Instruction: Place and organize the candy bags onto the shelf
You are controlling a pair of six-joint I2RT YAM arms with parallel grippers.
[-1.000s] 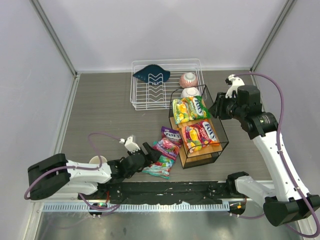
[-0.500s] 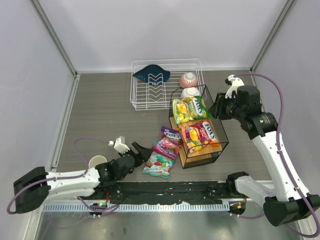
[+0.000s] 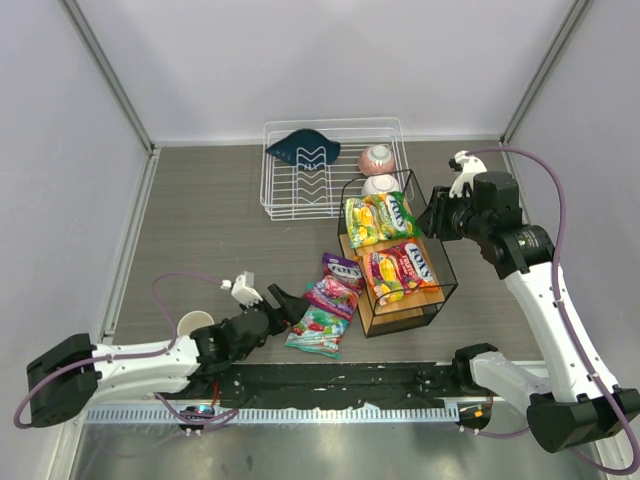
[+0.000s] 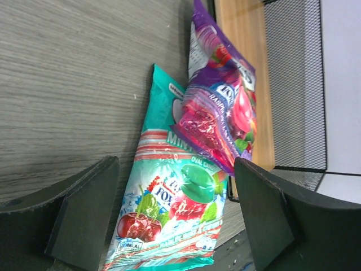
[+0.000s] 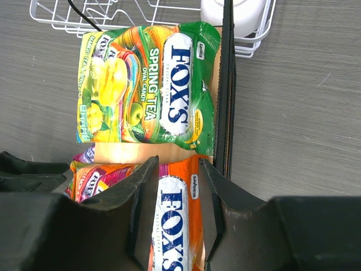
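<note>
Nearest the arm bases, the left end effector (image 3: 290,303) lay low over the grey bench (image 3: 200,230) with its jaws spread wide and nothing between them, a paper cup (image 3: 192,323) standing just to its left. In the left wrist view its two dark fingers (image 4: 84,209) framed the teal candy bag (image 4: 169,220), which lay flat on the bench just ahead of them; whether they touched it could not be told. The purple candy bag (image 4: 220,118) lay partly on top of the teal one's far end and reached to the near left corner of the shelf (image 3: 400,310). Two more bags lay on the shelf's tan board inside the black wire frame: the orange-red candy bag (image 3: 400,270) at the nearer end and the green candy bag (image 3: 380,217) beyond it, with a strip of bare board between them. The right end effector (image 3: 437,215) hung above the shelf's right side, its jaws a little apart and empty, with the orange-red bag showing between them in the right wrist view. Farthest back stood a white wire dish rack (image 3: 330,170) holding a dark blue item (image 3: 303,148) and a pink patterned bowl (image 3: 377,158), with a white bowl (image 3: 381,186) at its near right corner, just behind the shelf.
</note>
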